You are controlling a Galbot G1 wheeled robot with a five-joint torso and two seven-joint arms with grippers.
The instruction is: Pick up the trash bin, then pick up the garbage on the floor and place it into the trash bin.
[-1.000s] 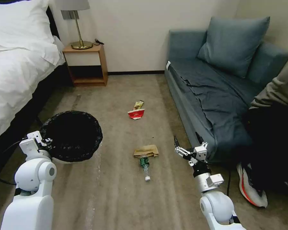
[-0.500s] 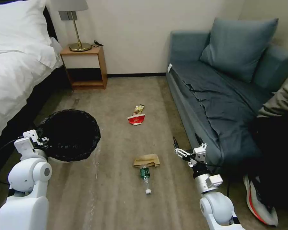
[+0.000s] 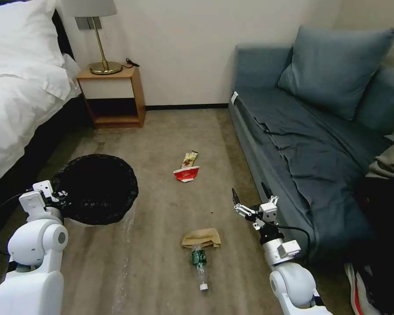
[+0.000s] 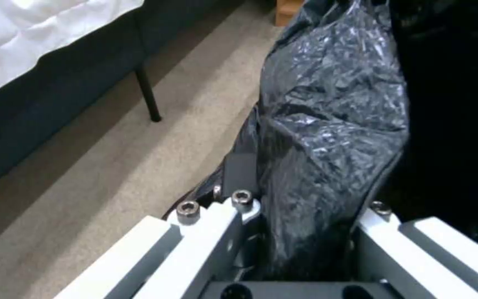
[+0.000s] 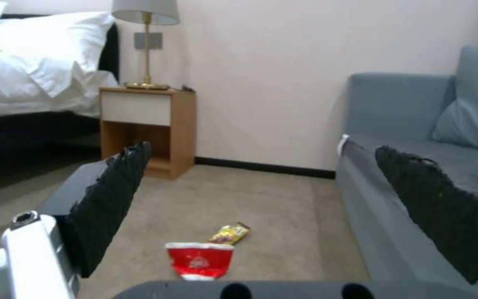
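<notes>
Bin: the trash bin (image 3: 96,189) is round and low, lined with a crinkly black bag (image 4: 328,124) folded over its rim; a strip of pale wall shows under the bag. It is at the robot's left, near the bed (image 3: 17,100).
Left gripper: the left gripper (image 3: 59,197) is clamped on the near rim of the bin; in the left wrist view its fingers (image 4: 239,174) pinch the bag-covered edge between them.
Right gripper: the right gripper (image 3: 248,197) hangs above the carpet (image 3: 162,131) just beside the sofa (image 3: 302,144), its two dark fingers (image 5: 112,199) spread wide with nothing between them.
Bottle: a clear bottle (image 3: 199,264) with a green label and white cap lies on the carpet between the arms, cap toward the robot.
Paper bag: a crumpled brown paper bag (image 3: 201,238) touches the bottle's far end.
Red wrapper: a red-and-white wrapper (image 3: 186,173) lies farther off, mid-floor.
Yellow wrapper: a gold-yellow snack wrapper (image 3: 189,159) lies just beyond it, touching or nearly so.
</notes>
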